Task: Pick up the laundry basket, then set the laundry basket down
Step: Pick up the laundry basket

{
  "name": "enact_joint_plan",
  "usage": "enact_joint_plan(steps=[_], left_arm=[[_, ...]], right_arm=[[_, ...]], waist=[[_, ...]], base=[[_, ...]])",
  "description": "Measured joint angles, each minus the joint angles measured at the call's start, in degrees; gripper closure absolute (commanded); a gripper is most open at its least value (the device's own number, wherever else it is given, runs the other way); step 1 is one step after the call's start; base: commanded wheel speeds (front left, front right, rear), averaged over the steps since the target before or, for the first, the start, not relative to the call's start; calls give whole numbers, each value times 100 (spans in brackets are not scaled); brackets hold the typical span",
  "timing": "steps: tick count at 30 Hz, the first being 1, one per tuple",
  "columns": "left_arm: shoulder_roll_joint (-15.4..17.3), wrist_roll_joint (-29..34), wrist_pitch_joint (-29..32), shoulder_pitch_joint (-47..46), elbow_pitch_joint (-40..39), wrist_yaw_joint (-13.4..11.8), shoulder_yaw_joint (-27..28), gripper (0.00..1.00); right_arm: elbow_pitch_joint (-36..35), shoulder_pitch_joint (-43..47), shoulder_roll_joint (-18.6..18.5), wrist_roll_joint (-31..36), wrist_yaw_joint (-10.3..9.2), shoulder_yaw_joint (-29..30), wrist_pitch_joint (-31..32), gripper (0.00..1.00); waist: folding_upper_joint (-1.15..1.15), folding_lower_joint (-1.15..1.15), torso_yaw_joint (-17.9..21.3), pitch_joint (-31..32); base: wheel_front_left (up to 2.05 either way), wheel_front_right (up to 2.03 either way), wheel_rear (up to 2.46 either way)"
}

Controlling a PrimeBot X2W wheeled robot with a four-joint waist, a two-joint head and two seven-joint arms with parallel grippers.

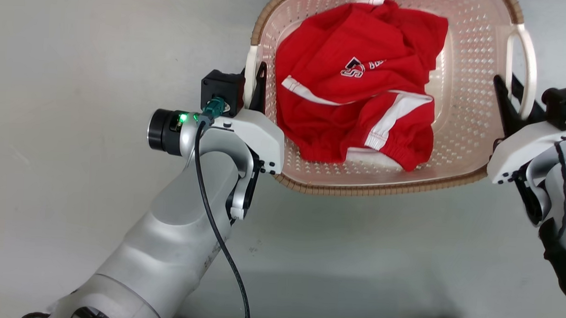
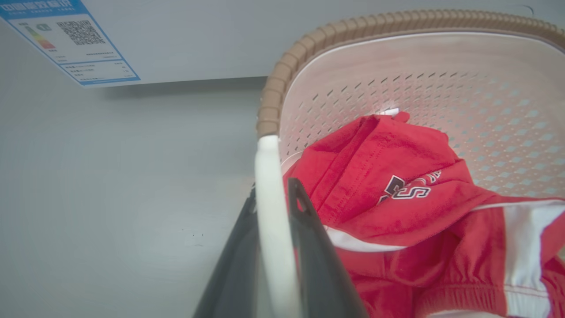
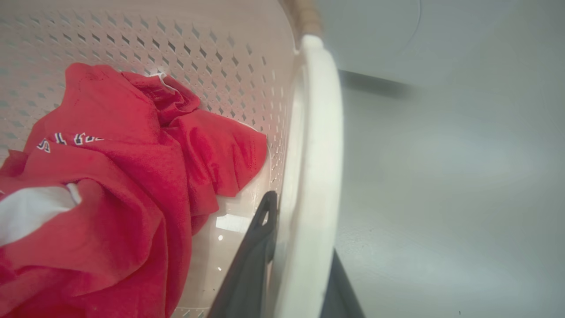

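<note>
The basket [image 1: 462,104] lies between our two grippers, and each is clamped on a handle. The left gripper [image 1: 252,79] has its fingers [image 2: 309,247] closed on either side of the white left handle [image 1: 249,66]; the left wrist view shows the loop pinched between them. The right gripper [image 1: 506,85] grips the right handle [image 1: 530,64] the same way, with one finger inside the wall and one outside.

Outward from the grippers, the basket sits straight ahead of us. Its long axis runs side to side from one handle to the other, so neither arm is nearer: each holds its own end. A red garment [image 1: 352,95] lies crumpled inside. Around the basket is pale floor [image 1: 74,121]; we cannot tell whether the base rests on it or hangs just above. We judge that the coming move, up or down, calls for both arms to travel together so that the axis stays level.
</note>
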State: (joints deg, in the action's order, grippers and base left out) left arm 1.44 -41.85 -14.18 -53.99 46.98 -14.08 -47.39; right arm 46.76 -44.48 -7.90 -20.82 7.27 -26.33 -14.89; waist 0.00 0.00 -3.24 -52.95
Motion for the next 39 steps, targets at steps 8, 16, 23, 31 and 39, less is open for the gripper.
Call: enact_joint_plan(steps=[8,16,23,31,39], left_arm=[[-27,-64,5,323,303,131,-33,100],[-59,-63,8,720,738,307,75,100],[-112,-46,13,1145,1262,634,259,100],[-141,-34,13,1533,1782,1016,303,100],[-160,-62,82,1820,2287,1390,122,100]], right_arm=[[690,25,191,-261,0,-499,-26,100],[1349,130,487,-553,0,-1112,26,100],[1496,420,667,-1102,-3,-1722,493,100],[1332,873,691,-1803,-7,-2330,935,100],[1170,1287,701,-2416,-11,-2836,1378,100]], waist=[[0,0,15,544],[0,0,112,1272],[0,0,263,2060],[0,0,428,3016],[0,0,515,3963]], base=[[0,0,0],[0,0,0],[0,0,0],[0,0,0],[0,0,0]])
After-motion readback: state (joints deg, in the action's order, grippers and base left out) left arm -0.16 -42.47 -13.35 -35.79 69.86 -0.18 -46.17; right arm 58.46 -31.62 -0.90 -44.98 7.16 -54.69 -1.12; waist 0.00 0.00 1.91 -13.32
